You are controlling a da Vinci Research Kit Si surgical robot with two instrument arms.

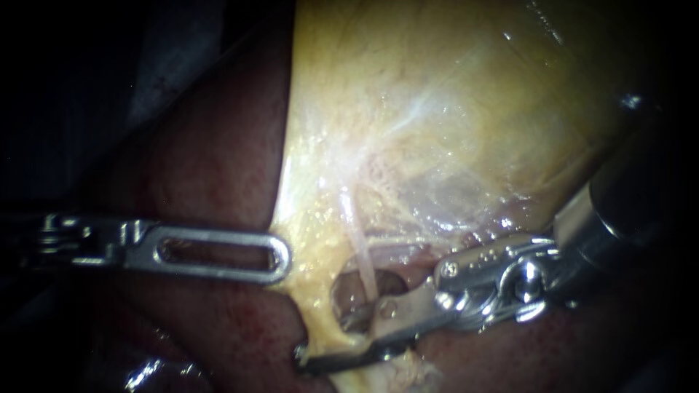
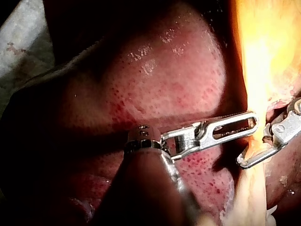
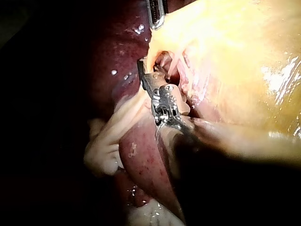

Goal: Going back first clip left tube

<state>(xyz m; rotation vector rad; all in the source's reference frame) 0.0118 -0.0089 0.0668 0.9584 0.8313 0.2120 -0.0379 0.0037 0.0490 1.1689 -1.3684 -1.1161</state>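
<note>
Reaching in from the right, nearest the camera: right instrument (image 1: 329, 354), laid low across the foot of the left tube (image 1: 314, 320), one jaw tip poking out just past the tube's left side. Jaws parted by a narrow gap, seen best from the left wrist; apparently the left tube between them, though hard to judge from the endoscope.

Just behind those jaws, a small dark window in the tissue. On its left, the left tube, a yellowish band rising into the gallbladder (image 1: 451, 109). On its right, a thin pale tube (image 1: 362, 262), slanting down toward the right instrument's hinge.

Further left, left instrument (image 1: 280, 257), slotted jaws closed on the yellow edge of the gallbladder just above the left tube, shaft lying level over the liver (image 1: 218, 167).

Beyond, broad and glistening, gallbladder wall filling the upper view, with dark red liver to its left and below.
</note>
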